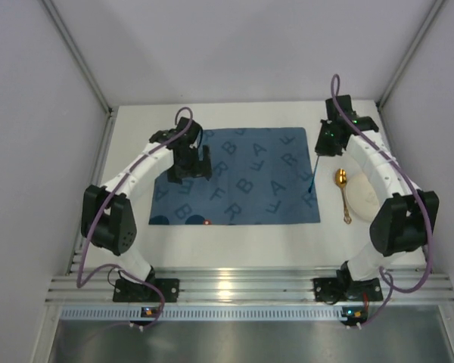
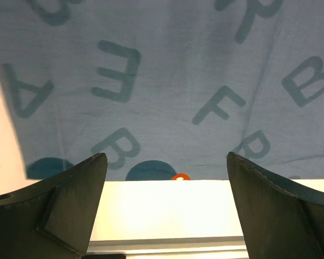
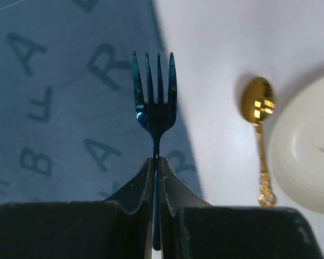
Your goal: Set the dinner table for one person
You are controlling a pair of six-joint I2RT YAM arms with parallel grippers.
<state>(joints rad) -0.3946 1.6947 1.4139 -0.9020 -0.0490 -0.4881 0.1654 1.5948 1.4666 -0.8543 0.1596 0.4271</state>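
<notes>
The white dinner table (image 1: 234, 242) carries a dark blue lettered placemat (image 1: 242, 178). My right gripper (image 1: 320, 150) is shut on the handle of a blue fork (image 1: 313, 175), held above the placemat's right edge. In the right wrist view the fork (image 3: 155, 102) points away from my gripper (image 3: 155, 162), tines over the placemat (image 3: 70, 108). A gold spoon (image 1: 342, 193) lies on the table right of the placemat, next to a white plate (image 1: 363, 198). My left gripper (image 1: 192, 172) is open and empty over the placemat's left part.
The right arm partly covers the plate. A small orange spot (image 2: 180, 176) sits at the placemat's near edge (image 2: 178, 81), with bare table (image 2: 162, 208) and the silver rail (image 2: 167, 245) beyond my left gripper (image 2: 167, 162). Grey walls enclose the table.
</notes>
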